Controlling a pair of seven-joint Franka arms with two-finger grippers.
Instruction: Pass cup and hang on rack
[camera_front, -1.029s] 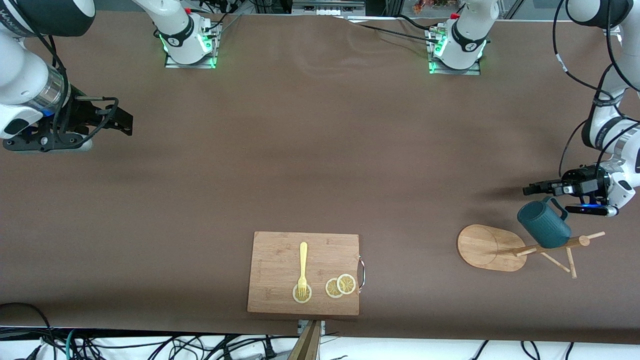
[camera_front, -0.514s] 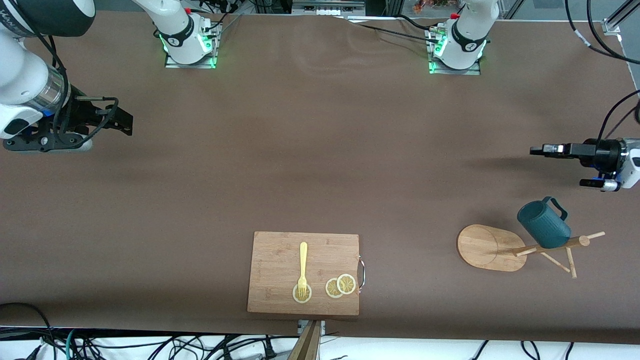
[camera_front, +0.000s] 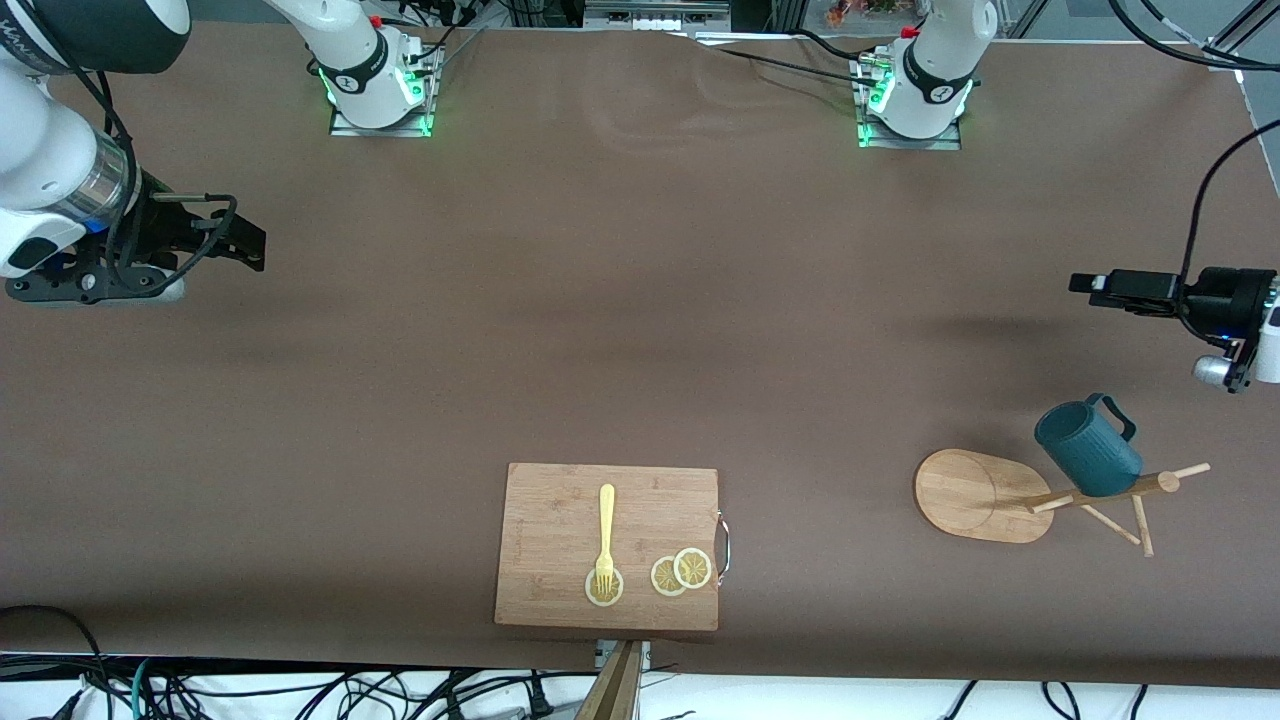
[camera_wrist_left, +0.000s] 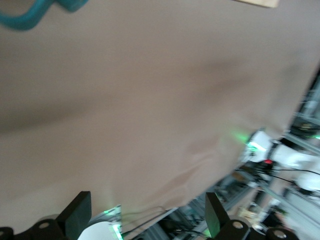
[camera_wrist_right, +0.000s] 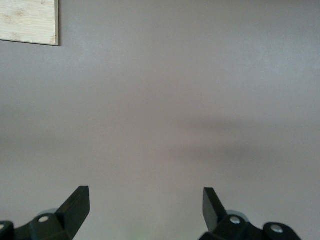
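1. Left gripper (camera_front: 1085, 283): jaws wide apart in its wrist view, holding nothing. It hangs over bare table near the edge at the left arm's end, clear of everything.
2. Right gripper (camera_front: 250, 245): fingers spread wide and empty in its wrist view, over bare table near the edge at the right arm's end. This arm waits.
3. Cup (camera_front: 1088, 449): hangs tilted on a peg of the rack (camera_front: 985, 495), mouth toward the table's middle, handle uppermost in the front view. It sits toward the front edge at the left arm's end. Neither gripper touches it. The hang looks done.
4. Risk, cup: the exact seat of the handle on the peg cannot be made out. If the hook is shallow, a jolt to the table could let it slide off and drop.
5. Risk, rack: the cup's weight hangs out to 1 side of the pole, so a knock from a passing arm could tip it.
6. Risk, left arm: a low sweep toward the front edge would meet the cup's handle first.
7. Surface: brown matte cover (camera_front: 640, 330), a few faint wrinkles near the bases.
8. Also present: a cutting board (camera_front: 560, 510) by the front edge, mid-table, carrying a yellow fork (camera_front: 606, 535) and 3 lemon slices (camera_front: 681, 572).
9. Room: cables run along the front edge, and green lights glow at both arm bases.
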